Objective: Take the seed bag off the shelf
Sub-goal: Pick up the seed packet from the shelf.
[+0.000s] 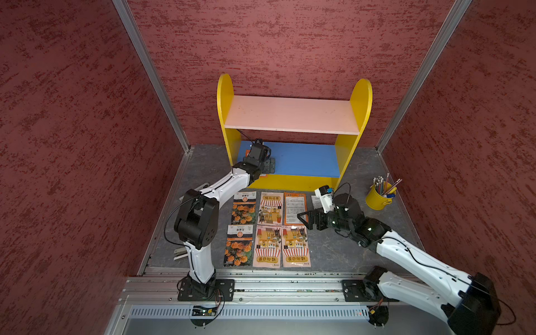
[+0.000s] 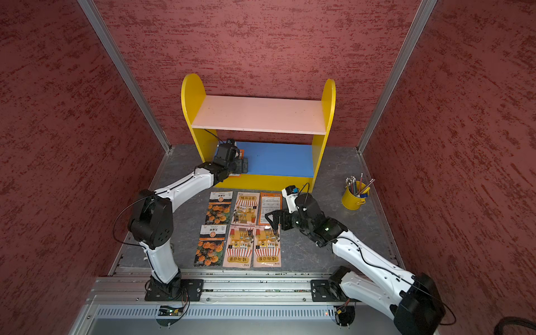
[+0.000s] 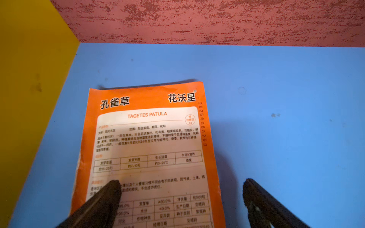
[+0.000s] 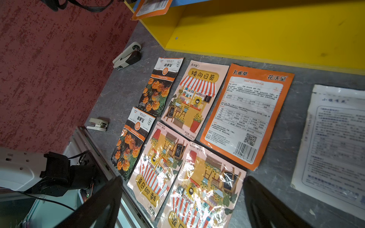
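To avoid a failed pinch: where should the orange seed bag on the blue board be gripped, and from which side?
Probably its near short end, from the open front of the shelf. The seed bag lies flat and thin on the blue board, but that end juts past the front edge, so one finger of the open left end effector could slip beneath.

Soft overhead light, glare on glossy seed packets [image 4: 197,187], wide-angle bowing at edges.
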Controlling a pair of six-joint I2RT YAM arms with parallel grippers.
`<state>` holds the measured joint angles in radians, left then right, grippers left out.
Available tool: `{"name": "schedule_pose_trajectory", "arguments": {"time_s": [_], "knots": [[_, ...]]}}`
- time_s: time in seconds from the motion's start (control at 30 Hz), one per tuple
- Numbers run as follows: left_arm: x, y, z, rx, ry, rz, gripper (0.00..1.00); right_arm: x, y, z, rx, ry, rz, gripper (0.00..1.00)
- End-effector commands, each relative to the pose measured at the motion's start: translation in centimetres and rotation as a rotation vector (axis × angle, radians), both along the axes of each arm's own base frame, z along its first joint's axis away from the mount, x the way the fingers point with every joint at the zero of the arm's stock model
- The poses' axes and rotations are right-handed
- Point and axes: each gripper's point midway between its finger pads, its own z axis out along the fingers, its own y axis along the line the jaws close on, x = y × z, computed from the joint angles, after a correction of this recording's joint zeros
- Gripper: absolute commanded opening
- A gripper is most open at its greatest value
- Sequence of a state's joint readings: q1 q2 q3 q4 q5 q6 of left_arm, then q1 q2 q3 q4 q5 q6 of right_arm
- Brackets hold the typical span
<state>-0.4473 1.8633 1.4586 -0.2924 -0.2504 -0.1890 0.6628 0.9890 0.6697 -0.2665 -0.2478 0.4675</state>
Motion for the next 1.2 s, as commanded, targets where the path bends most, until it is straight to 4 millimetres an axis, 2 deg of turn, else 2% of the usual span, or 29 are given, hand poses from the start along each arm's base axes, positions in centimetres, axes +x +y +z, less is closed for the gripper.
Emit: {"name": "schedule_pose_trajectory", "arguments": {"time_s": [0.0, 0.2, 0.33, 0.43, 0.5, 0.7, 0.9, 0.97, 1.03, 1.17], "knots": [[-1.4, -0.3, -0.8, -0.024, 0.063, -0.015, 1.0, 0.7, -0.3, 0.7, 0.022, -0.032, -0.035, 0.98], [-1.0, -0.6, 3.0, -0.065, -0.026, -0.03, 1.0, 1.3, 0.3, 1.4, 0.113, -0.031, -0.07, 0.98], [-1.2, -0.8, 5.2, -0.083, -0.076, -0.05, 1.0, 2.5, 1.2, 1.5, 0.197, -0.013, -0.112, 0.98], [-1.8, -0.8, 5.9, -0.091, -0.09, -0.067, 1.0, 3.7, 2.1, 1.8, 0.262, 0.005, -0.143, 0.98], [-2.5, -0.6, 5.6, -0.093, -0.078, -0.075, 1.0, 4.5, 2.7, 2.1, 0.301, 0.02, -0.159, 0.98], [-6.7, -0.4, 4.8, -0.129, -0.044, -0.113, 1.0, 7.6, 4.3, 3.2, 0.424, 0.072, -0.25, 0.97], [-13.0, -0.6, 4.3, -0.182, 0.008, -0.203, 1.0, 10.5, 5.8, 3.7, 0.558, 0.101, -0.318, 0.95], [-15.1, -0.2, 4.2, -0.195, 0.019, -0.219, 1.0, 11.4, 6.2, 3.7, 0.579, 0.106, -0.342, 0.93], [-17.1, 0.6, 4.8, -0.214, 0.016, -0.222, 1.0, 12.4, 6.9, 2.9, 0.598, 0.128, -0.361, 0.91], [-20.1, 2.3, 5.3, -0.247, 0.014, -0.203, 1.0, 13.8, 8.7, 3.2, 0.642, 0.136, -0.36, 0.83]]}}
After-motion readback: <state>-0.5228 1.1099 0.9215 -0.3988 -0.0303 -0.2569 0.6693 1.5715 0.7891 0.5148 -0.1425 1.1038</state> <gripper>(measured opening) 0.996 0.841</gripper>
